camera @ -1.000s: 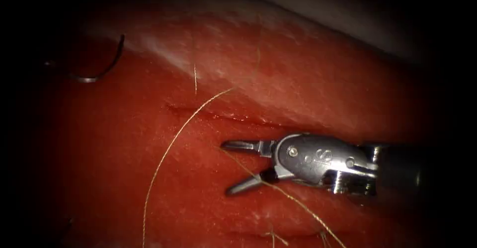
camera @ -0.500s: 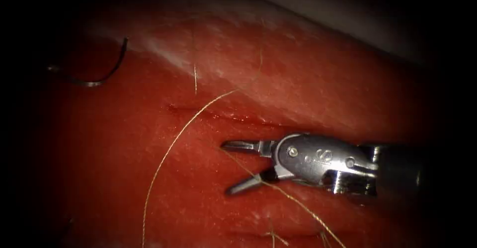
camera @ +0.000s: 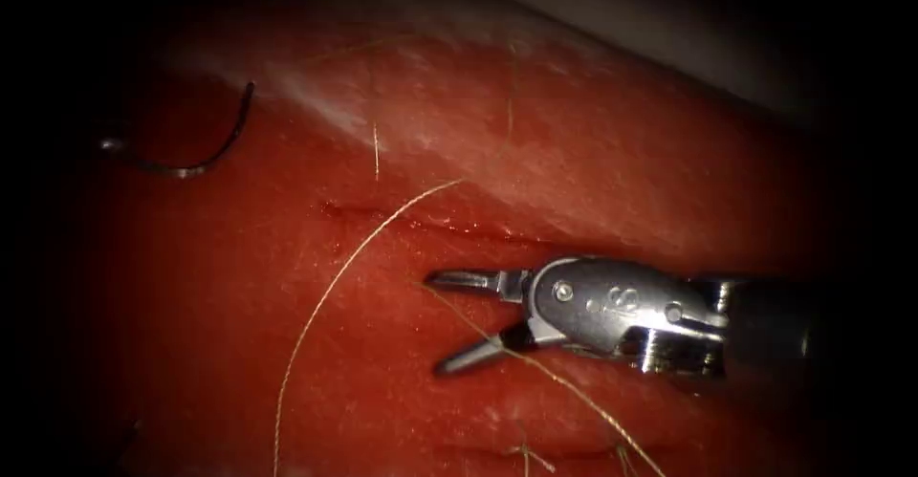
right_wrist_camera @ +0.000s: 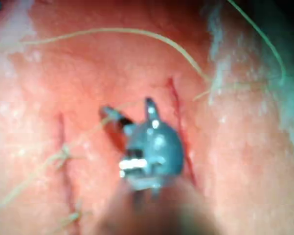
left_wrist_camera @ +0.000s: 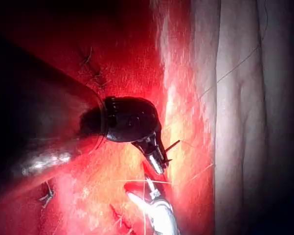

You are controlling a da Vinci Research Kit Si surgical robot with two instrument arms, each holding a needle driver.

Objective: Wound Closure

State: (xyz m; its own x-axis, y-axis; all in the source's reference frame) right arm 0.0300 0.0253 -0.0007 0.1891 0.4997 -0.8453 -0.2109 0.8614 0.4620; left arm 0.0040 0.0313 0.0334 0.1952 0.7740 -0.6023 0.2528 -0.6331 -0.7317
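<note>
The right tool [camera: 435,324] lies over the tissue [camera: 593,162] just below the cut [camera: 430,224], jaws open and holding nothing. One strand of thread [camera: 535,367] passes between them. A second strand [camera: 325,295] arcs from the cut down to the picture's lower edge. The curved needle [camera: 196,162] hangs far left of the cut, free of the tissue. The left tool [left_wrist_camera: 159,165] is shut with the dark needle [left_wrist_camera: 172,145] sticking out of its jaws. The right tool [right_wrist_camera: 128,108] stands open beside the cut [right_wrist_camera: 177,122].
A short cut end of thread [camera: 375,152] stands up above the cut. Tied stitches [camera: 526,455] sit along the lower edge, and an older stitched line [right_wrist_camera: 63,156] lies beside the tool. Pale fat and the bench [camera: 669,18] lie behind.
The needle has drifted slightly right and down, and the upper part of the arcing thread has shifted right with it. The right tool has stayed still with its jaws open.
</note>
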